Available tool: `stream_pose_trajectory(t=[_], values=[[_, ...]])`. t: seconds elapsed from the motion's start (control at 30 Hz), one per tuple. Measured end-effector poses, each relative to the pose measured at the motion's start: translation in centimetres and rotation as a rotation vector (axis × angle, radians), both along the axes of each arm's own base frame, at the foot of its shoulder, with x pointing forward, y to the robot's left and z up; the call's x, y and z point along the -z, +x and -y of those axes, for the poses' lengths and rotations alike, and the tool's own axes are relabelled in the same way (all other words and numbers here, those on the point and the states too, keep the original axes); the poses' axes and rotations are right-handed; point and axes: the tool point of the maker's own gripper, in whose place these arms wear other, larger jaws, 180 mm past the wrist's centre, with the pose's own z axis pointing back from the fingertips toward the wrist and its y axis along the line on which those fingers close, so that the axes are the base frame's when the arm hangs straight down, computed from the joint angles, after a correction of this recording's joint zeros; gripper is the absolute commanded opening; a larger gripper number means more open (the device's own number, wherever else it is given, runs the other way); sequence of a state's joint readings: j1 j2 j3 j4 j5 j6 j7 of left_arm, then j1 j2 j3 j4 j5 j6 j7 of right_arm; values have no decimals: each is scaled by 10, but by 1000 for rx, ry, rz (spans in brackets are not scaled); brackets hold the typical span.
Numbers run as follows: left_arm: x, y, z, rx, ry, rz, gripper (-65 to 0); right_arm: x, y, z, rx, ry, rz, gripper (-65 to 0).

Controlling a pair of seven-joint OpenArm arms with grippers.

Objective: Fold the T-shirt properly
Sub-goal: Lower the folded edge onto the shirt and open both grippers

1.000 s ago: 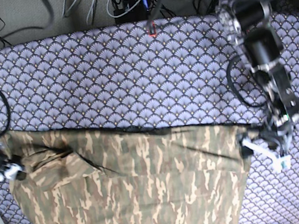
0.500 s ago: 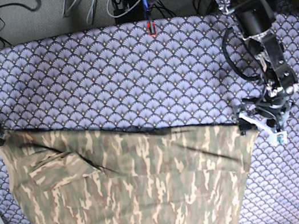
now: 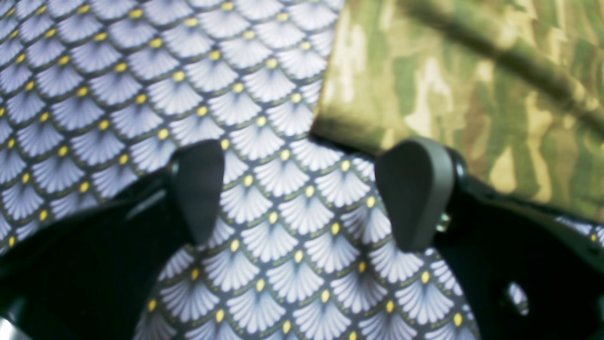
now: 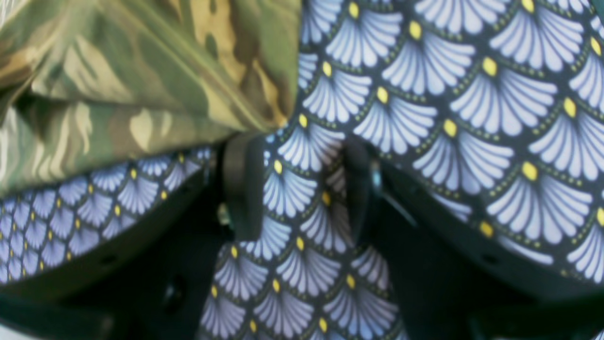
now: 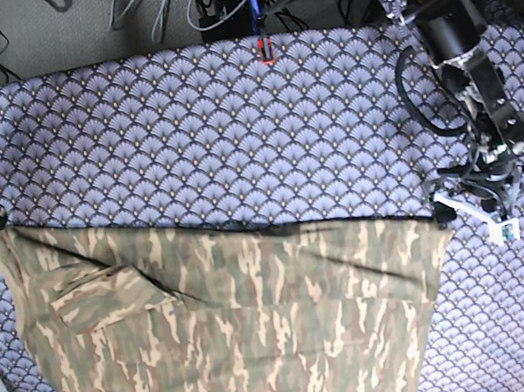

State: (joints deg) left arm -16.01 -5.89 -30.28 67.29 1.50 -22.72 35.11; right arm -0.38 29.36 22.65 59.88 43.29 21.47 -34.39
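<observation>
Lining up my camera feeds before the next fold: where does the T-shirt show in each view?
Base: T-shirt spread across the lower half, lying on the purple cloth.
Left wrist: top right, its corner just beyond the open left claw.
Right wrist: top left, bunched beside the right claw.
Shared landmark: the purple cloth.
</observation>
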Motion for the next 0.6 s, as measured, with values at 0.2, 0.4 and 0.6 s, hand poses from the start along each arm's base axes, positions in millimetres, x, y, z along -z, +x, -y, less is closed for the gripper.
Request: stream_pose_trajectory(t=[0.2, 0.4, 0.6], values=[[0, 1, 4, 11, -2, 4, -138, 2, 3, -15, -36, 26, 35, -363], [1, 3, 11, 10, -19, 8, -138, -1, 13, -21, -46, 38, 40, -363], [-2, 8, 21, 22, -34, 19, -138, -7, 23, -22, -50, 34, 58, -363]])
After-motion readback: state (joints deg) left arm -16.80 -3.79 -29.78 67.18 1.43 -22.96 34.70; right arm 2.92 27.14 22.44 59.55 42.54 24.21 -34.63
